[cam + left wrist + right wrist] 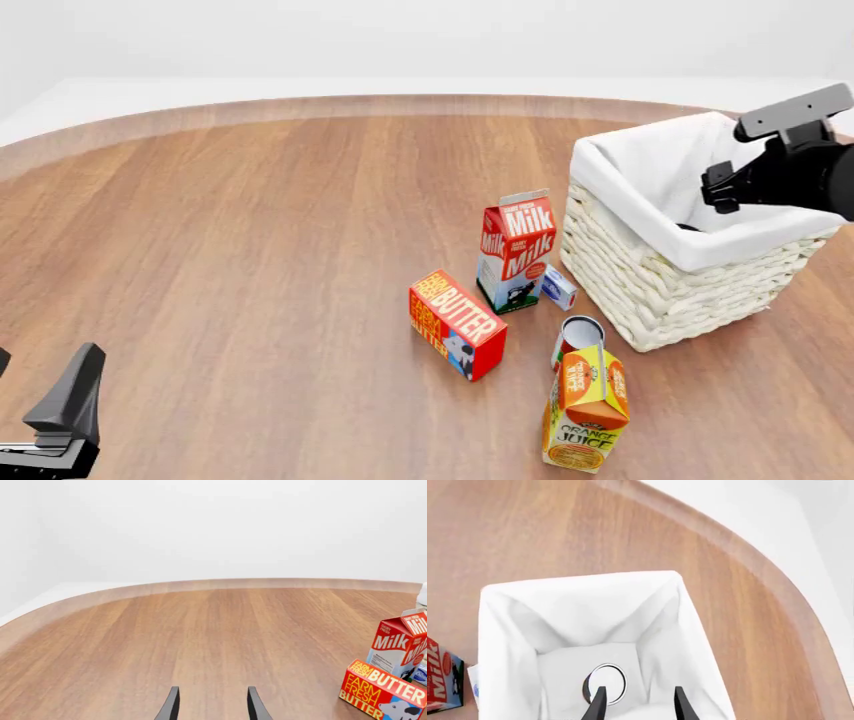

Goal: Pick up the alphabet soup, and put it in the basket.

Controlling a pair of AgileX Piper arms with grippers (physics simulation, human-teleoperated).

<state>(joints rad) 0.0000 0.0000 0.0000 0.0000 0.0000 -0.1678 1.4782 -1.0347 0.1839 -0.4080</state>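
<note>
White cloth lines the basket [507, 630], and the alphabet soup [606, 681] stands upright on its floor, silver top showing. The right gripper [635, 700] hangs above it, jaws parted and empty. Lifting out carelessly might catch the liner and drag the basket into the milk carton [515, 248] to its left. The left gripper [210, 702] waits open over bare worktop [200, 630].

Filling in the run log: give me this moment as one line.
soup: upright in basket | right end effector: open above it | left end effector: open, idle
</note>
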